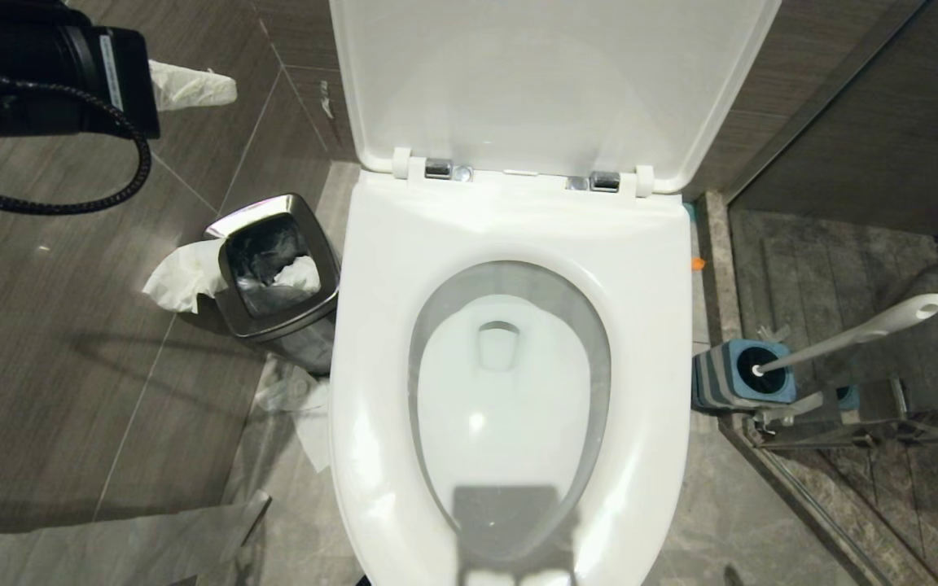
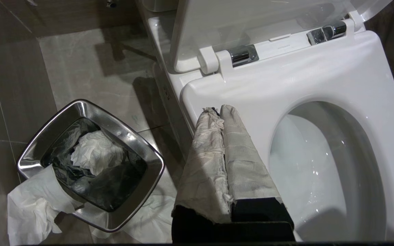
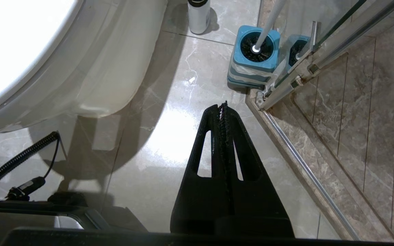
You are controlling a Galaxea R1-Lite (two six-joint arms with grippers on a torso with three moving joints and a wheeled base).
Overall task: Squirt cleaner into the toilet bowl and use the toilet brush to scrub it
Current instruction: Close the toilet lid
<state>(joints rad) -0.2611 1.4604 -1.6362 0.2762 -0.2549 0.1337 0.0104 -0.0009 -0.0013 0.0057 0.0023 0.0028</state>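
Left end effector [image 2: 219,111], its cloth-wrapped fingers pressed together and holding nothing, raised beside the toilet over the back left corner of the seat [image 2: 320,75], between the steel bin [image 2: 91,164] and the toilet bowl [image 2: 306,171]. In the head view the dark body of this arm and its wrapped fingers show, at the upper left above the floor tiles. Right end effector [image 3: 222,109], fingers likewise pressed together and empty, hangs low over the floor at the toilet's right side, pointing toward the toilet brush [image 3: 268,24]. The brush stands in its blue holder [image 3: 251,65] just beside the glass shower door [image 3: 320,54], with the white handle leaning away from the toilet. A white bottle [image 3: 198,15] stands on the floor near the holder; only its lower part shows, so it may be the cleaner, but this cannot be confirmed. The lid [image 1: 550,81] is up and the bowl lies open, its water clear with no coloured liquid or foam visible. Judged from this, neither squirting nor scrubbing has begun: bottle and brush both remain to be picked up.
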